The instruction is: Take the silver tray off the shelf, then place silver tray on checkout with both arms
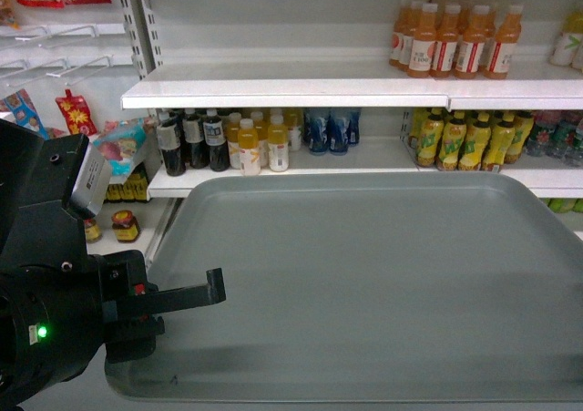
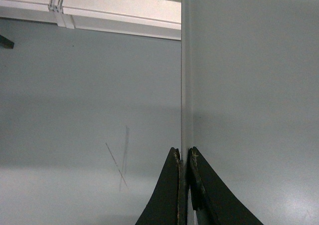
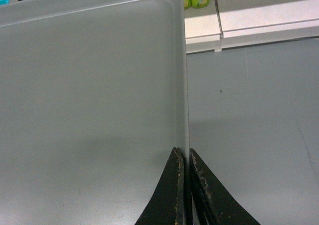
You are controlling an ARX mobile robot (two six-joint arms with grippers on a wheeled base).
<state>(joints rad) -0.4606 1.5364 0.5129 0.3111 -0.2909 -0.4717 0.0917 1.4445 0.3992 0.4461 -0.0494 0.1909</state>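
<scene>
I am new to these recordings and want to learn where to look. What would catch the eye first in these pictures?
The silver tray dominates: it fills the lower head view, held in front of the shelves. Each wrist view shows black jaws pinched on a side rim, the left gripper on the left edge and the right gripper on the right edge. Behind, orange drink bottles brighten the upper shelf.

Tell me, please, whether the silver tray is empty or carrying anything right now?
Empty. The head view shows the silver tray with a bare grey surface, and both wrist views show only plain tray beside the pinching fingers; its right end is cut off.
</scene>
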